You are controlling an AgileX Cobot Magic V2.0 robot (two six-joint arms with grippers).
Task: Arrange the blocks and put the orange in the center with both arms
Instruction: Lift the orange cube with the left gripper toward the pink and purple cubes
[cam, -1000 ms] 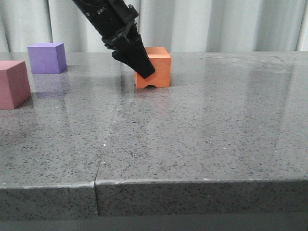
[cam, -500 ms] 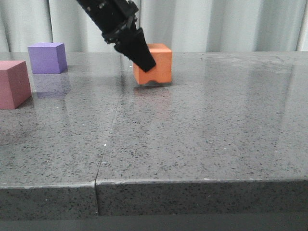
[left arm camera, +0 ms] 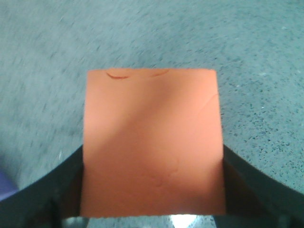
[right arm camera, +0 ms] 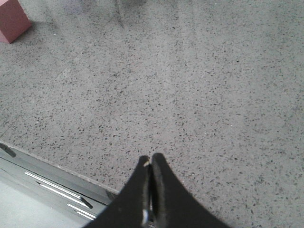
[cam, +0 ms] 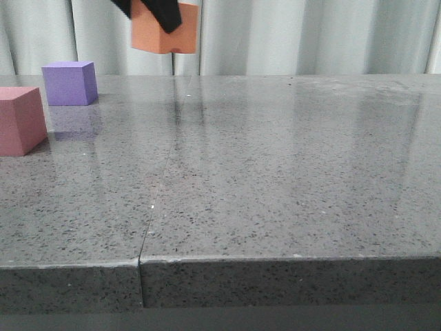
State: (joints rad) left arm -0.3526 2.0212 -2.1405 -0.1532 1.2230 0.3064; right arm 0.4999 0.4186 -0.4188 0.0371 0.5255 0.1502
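One orange cube (cam: 164, 31) is clamped in the left tool (left arm camera: 152, 190), up off the counter (cam: 275, 172); purple cube (cam: 69, 83) and pink cube (cam: 21, 118) sit near its left edge. Right tool (right arm camera: 151, 164) is pinched closed, empty.

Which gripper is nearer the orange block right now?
Left. The left gripper is shut on the orange block, holding it in the air above the table. The right gripper is shut and empty over the table's near edge, with no orange block in its view.

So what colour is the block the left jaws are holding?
Orange cube; clearest in the left wrist view.
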